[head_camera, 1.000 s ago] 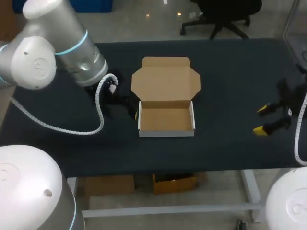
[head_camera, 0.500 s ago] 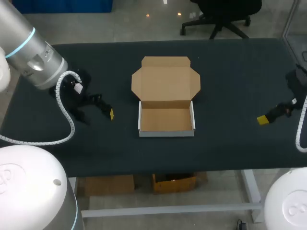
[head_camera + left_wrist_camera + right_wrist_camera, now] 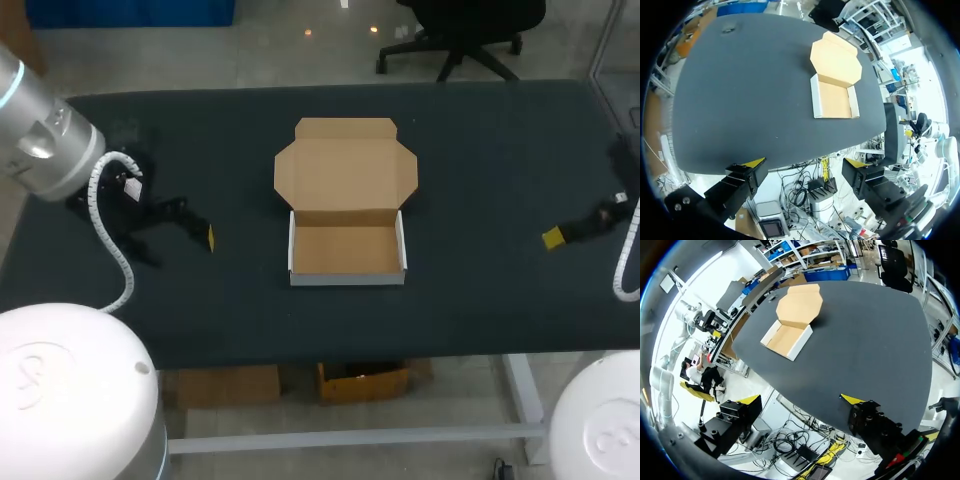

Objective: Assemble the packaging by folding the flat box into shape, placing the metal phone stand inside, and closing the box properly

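Cardboard box (image 3: 346, 200) sits mid-table, well apart from both arms. Its tray stands with walls up and mouth facing upward, and the lid lies flat on the table (image 3: 480, 150) on the far side, likely so the stand can go in from above. Tray and lid together run near to far; the hinge runs left to right. No phone stand shows in any view. The left gripper (image 3: 804, 163) and right gripper (image 3: 800, 400) hang by the left and right edges, jaws wide apart and empty.
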Controlling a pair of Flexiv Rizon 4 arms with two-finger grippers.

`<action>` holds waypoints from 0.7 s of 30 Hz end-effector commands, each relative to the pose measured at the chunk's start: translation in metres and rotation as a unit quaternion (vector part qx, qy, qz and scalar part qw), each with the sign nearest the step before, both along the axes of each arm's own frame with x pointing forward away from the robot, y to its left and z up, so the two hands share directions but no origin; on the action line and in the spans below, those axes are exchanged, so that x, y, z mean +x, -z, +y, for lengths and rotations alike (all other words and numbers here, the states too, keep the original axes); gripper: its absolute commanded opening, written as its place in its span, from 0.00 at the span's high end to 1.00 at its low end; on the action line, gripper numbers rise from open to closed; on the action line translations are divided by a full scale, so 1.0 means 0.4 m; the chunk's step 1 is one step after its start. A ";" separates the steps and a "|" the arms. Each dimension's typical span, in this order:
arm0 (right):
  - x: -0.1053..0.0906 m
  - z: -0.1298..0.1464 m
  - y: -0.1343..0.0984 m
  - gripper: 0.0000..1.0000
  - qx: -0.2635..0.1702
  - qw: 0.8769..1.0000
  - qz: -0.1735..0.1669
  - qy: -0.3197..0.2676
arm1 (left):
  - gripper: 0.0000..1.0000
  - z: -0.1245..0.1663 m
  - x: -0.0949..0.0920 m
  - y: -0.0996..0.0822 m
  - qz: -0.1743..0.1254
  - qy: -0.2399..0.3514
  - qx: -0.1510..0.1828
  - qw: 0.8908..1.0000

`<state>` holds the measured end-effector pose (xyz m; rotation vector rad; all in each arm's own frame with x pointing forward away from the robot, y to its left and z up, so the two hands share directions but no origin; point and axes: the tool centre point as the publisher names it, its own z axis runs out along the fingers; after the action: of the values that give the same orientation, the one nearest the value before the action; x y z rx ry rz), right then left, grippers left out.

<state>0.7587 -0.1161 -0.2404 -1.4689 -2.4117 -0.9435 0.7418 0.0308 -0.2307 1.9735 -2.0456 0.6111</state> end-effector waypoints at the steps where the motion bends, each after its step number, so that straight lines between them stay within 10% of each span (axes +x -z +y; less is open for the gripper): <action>1: -0.011 -0.026 -0.026 0.00 0.000 1.000 0.014 0.003 | 0.00 0.007 -0.029 -0.030 -0.041 -0.024 0.003 0.999; 21: -0.065 -0.032 -0.077 0.00 -0.015 0.995 0.099 0.003 | 0.00 0.012 -0.046 -0.162 -0.043 -0.035 0.037 0.998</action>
<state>0.7306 -0.1279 -0.2110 -1.5131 -2.2981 -0.7382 0.7286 0.0352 -0.1745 2.0896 -2.0795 0.6624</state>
